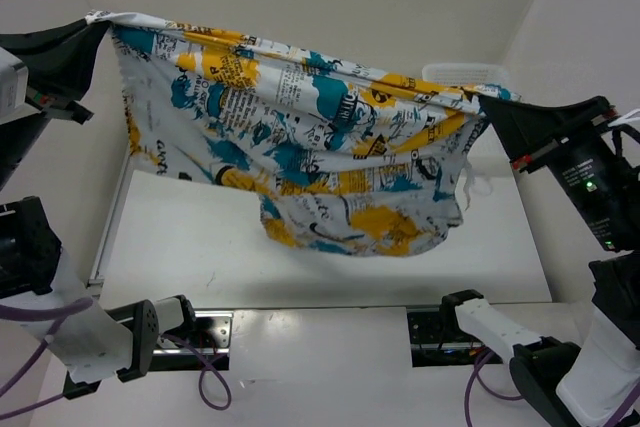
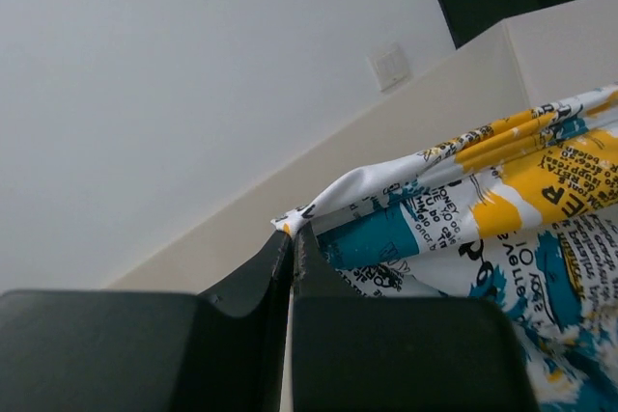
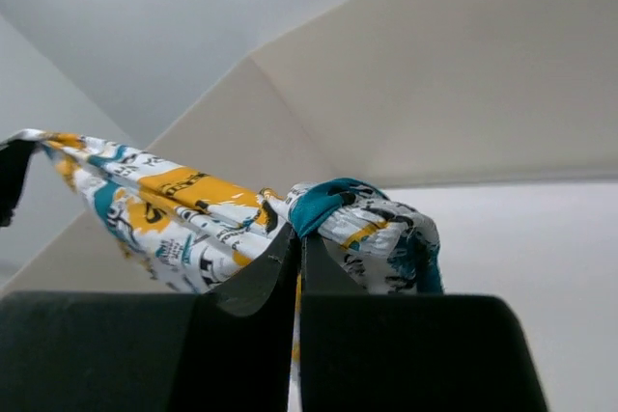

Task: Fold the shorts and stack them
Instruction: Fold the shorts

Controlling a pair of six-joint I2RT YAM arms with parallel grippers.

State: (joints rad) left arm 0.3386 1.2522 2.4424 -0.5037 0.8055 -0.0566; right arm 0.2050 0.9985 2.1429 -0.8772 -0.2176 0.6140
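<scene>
I have the shorts (image 1: 320, 147) held up over the far half of the table (image 1: 180, 247), stretched between both arms. My left tool (image 1: 104, 25) is clamped on one corner of the fabric, above the far left corner. My right tool (image 1: 484, 100) is pinched shut on a bunched corner near the right edge. The cloth sags between them; I cannot tell if its lowest fold touches the table.
</scene>
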